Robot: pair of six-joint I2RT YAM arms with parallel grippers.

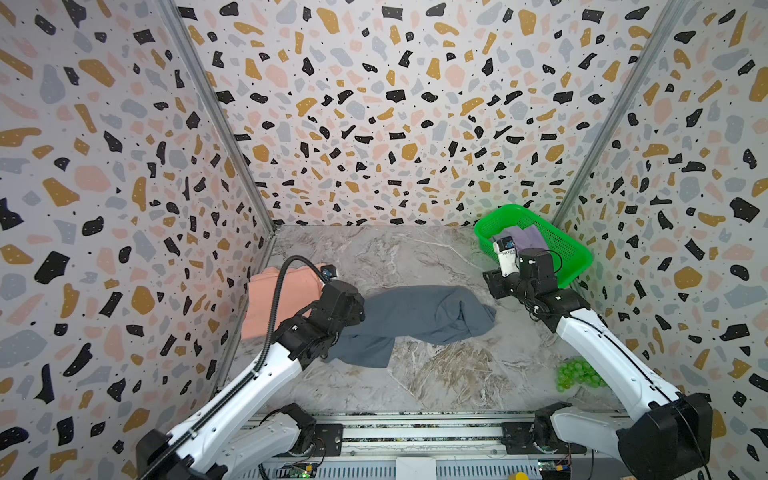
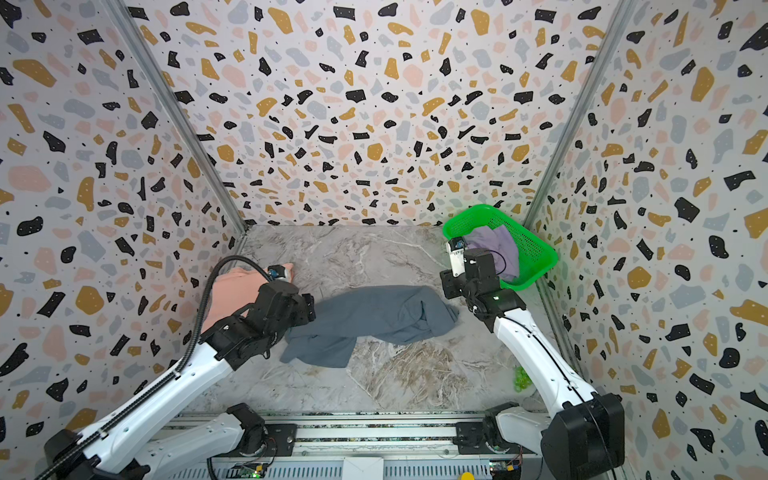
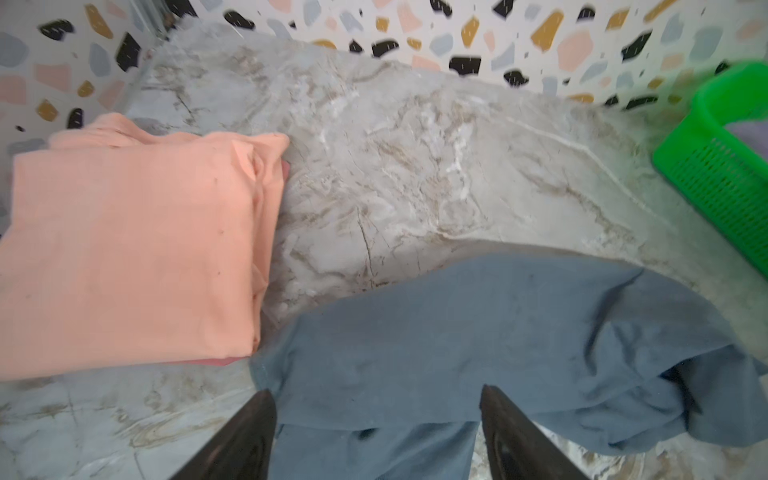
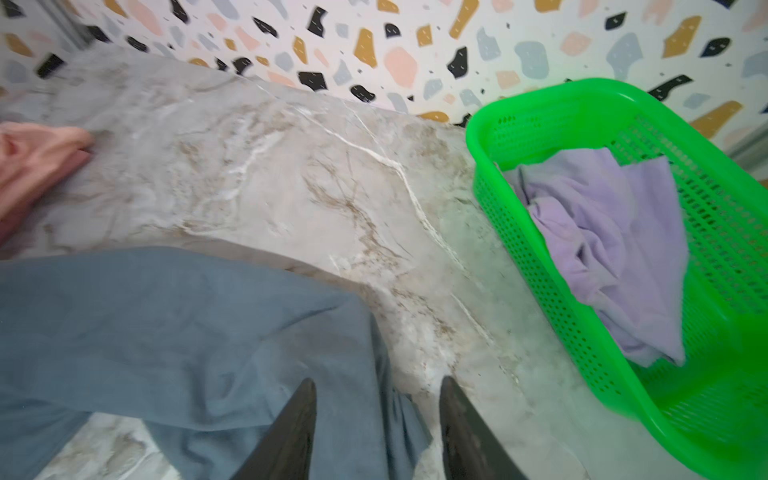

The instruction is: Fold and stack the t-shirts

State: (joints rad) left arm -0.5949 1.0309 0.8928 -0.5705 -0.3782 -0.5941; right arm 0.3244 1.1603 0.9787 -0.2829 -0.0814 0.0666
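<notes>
A dark slate-grey t-shirt [image 1: 415,316] [image 2: 374,316] lies crumpled lengthwise across the middle of the marble table. A salmon-pink t-shirt [image 1: 282,299] [image 3: 124,249] sits folded at the left wall. A pale lilac t-shirt [image 2: 494,245] [image 4: 611,241] lies bunched in the green basket [image 1: 569,253] [image 4: 706,415]. My left gripper [image 3: 376,395] hangs open over the grey shirt's left end, with cloth below the gap and nothing pinched. My right gripper [image 4: 376,382] is open above the shirt's right edge, one finger over cloth and one over bare table.
The basket stands in the back right corner against the walls. A bunch of green grapes [image 1: 579,374] [image 2: 521,378] lies near the right wall at the front. Patterned walls close in three sides, and the arms' mounting rail [image 1: 415,432] runs along the front.
</notes>
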